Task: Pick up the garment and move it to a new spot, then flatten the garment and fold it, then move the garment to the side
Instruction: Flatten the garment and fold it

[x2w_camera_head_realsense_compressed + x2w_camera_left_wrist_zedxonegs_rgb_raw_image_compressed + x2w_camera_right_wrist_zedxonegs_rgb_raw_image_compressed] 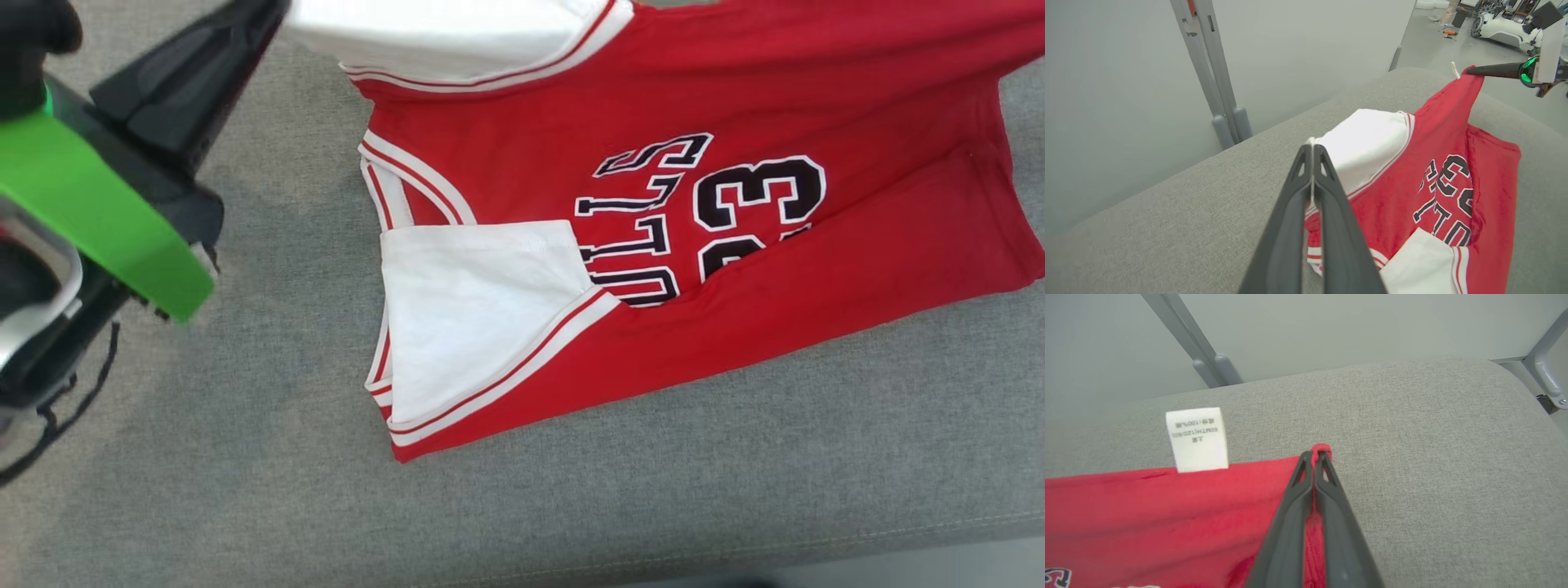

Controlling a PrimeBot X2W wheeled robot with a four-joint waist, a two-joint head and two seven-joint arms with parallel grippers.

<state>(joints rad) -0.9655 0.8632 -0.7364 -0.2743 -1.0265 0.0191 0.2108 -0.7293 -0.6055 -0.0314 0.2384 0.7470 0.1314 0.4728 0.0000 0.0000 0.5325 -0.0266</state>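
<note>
The garment (816, 269) is soft, matt knit cloth; its label (1197, 439) seems papery. The surface (245, 490) wears coarse grey woven fabric. Left gripper (1312, 149) and right gripper (1314, 456): smooth, matt dark plastic.

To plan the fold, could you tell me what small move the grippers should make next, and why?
Probably draw both toward the robot, laying the lifted far edge over the lettering. The left gripper is shut on the far white sleeve, the right gripper on a red hem corner, and the near side of the jersey already lies folded in on the cushion.
</note>
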